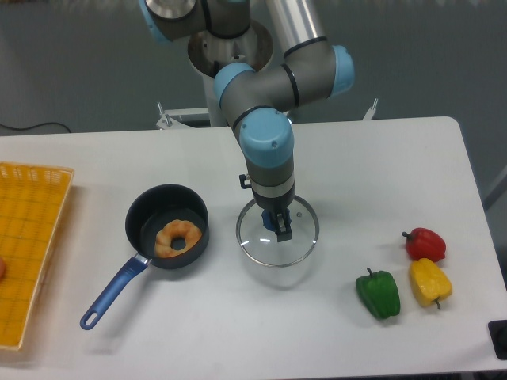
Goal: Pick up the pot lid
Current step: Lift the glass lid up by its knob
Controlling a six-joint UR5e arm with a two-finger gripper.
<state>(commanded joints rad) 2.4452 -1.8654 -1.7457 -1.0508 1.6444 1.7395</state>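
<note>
The step in hand, as I am judging it, is the lift itself: the grasping is finished and the lid is already off the table. Nearest to the camera, the green bell pepper and the yellow bell pepper are lying on the white table at about 4 o'clock from the glass pot lid, well apart from it, with the red bell pepper at 3 o'clock behind them. The lid is held in the air above the middle of the table, and at its 9 o'clock the dark saucepan is standing just beside it, not touching, with a doughnut inside. The gripper is pointing straight down onto the centre of the lid, and its dark fingers are standing close together on both sides of the small blue knob. They are already pinching the knob, with the wrist of the arm coming in over it from 12 o'clock. The next move is calling for a firm, centred hold on the knob while the lifted lid is carried onward, so that the rim is not tilting and not swinging toward the saucepan.
</note>
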